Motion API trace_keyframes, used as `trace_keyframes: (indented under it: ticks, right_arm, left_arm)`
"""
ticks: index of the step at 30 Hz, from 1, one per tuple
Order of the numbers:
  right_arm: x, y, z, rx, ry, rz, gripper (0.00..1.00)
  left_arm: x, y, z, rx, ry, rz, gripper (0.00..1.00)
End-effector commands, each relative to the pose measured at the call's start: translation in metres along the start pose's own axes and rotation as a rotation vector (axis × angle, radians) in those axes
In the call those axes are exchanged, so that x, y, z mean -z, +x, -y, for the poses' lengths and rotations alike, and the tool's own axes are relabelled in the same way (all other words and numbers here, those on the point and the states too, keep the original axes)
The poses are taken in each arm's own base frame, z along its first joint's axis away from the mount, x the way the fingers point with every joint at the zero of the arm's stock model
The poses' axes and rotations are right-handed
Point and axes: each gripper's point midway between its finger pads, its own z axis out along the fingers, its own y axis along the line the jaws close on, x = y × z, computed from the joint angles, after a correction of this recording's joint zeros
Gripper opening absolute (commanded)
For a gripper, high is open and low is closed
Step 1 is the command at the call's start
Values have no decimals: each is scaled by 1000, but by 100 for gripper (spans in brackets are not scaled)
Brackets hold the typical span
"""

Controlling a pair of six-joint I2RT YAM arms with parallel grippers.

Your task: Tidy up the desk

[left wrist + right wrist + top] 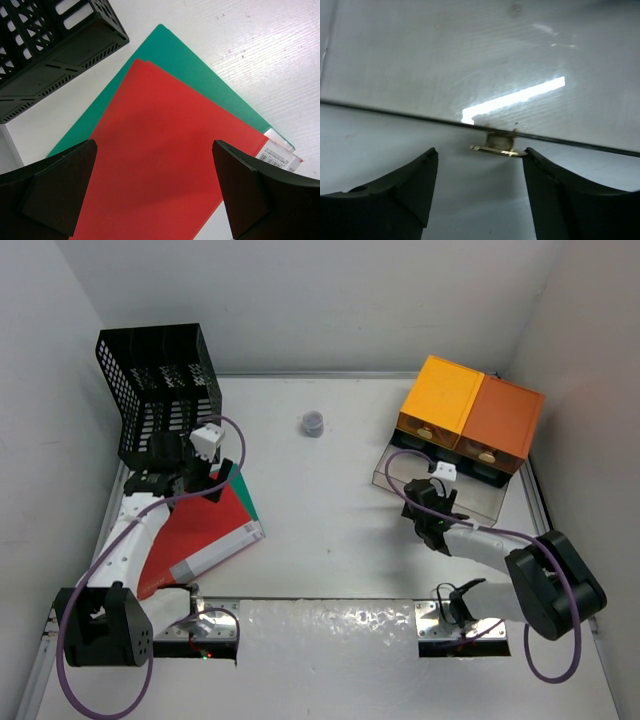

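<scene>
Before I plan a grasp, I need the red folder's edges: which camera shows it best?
The left wrist view: the red folder fills the frame, lying on a green folder, its top corner and edges sharp. The top view shows it smaller, partly under the left arm. The right wrist view misses it.

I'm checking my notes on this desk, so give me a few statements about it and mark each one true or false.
The red folder lies on the green folder. True.
On the left gripper, the jaws are clamped on the red folder. False: they stand open over it.
The black mesh rack stands at the far left of the desk. True.
The small grey cup sits inside the rack. False: it stands alone on the desk, between the rack and the orange drawer boxes.
</scene>
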Motion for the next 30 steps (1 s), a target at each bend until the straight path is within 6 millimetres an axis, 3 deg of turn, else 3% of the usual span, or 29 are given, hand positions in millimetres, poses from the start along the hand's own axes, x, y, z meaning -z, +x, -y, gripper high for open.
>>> trace_keyframes:
  ticks: [1, 3, 4, 5, 7, 8, 10, 11, 13, 14, 16, 17, 19, 20, 22, 25, 28, 30]
  right_arm:
    - [10, -3, -23, 22, -117, -14, 68]
    - [15, -5, -29, 37, -156, -17, 72]
    - [20, -12, -34, 46, -179, 2, 78]
    - [22, -14, -37, 49, -193, 7, 91]
    - [27, -18, -41, 60, -221, 11, 98]
    - [32, -20, -44, 62, -248, 7, 99]
    - [38, -28, -51, 74, -284, 11, 99]
    - [42, -33, -53, 74, -301, 18, 99]
    - [50, -40, -58, 94, -341, 22, 99]
    - [53, -38, -59, 107, -355, 8, 99]
    - [61, -47, -60, 128, -378, 21, 99]
    - [63, -48, -58, 137, -380, 19, 99]
    - [70, -55, -58, 137, -397, 44, 99]
    - [71, -56, -57, 139, -399, 47, 99]
    - [74, -60, -56, 138, -408, 63, 99]
    - [73, -59, -52, 157, -394, 61, 99]
    - [70, -58, -49, 193, -366, 44, 99]
    - [71, -60, -49, 209, -365, 36, 99]
  left_arm:
    - [3, -2, -4, -11, -14, 22, 100]
    - [2, 0, -2, -14, -8, 18, 100]
    - [1, -2, -2, -21, -4, 25, 100]
    - [0, -6, -4, -28, 1, 29, 100]
    - [-2, -19, -2, -39, 38, 47, 100]
    - [-6, -39, -3, -42, 59, 59, 100]
    - [-11, -58, -1, -52, 88, 30, 100]
    - [-22, -85, -1, -80, 101, 34, 100]
    - [-37, -113, 19, -157, 116, 32, 100]
    - [-53, -138, 37, -210, 139, 42, 100]
    - [-72, -162, 53, -243, 174, 71, 100]
    - [-93, -178, 66, -252, 214, 78, 99]
    - [-115, -191, 78, -242, 250, 73, 100]
    - [-137, -206, 85, -239, 276, 77, 100]
    - [-159, -211, 94, -217, 300, 34, 100]
    - [-213, -238, 106, -188, 282, 44, 100]
    - [-238, -246, 120, -194, 261, 71, 99]
    - [-241, -246, 128, -198, 278, 92, 100]
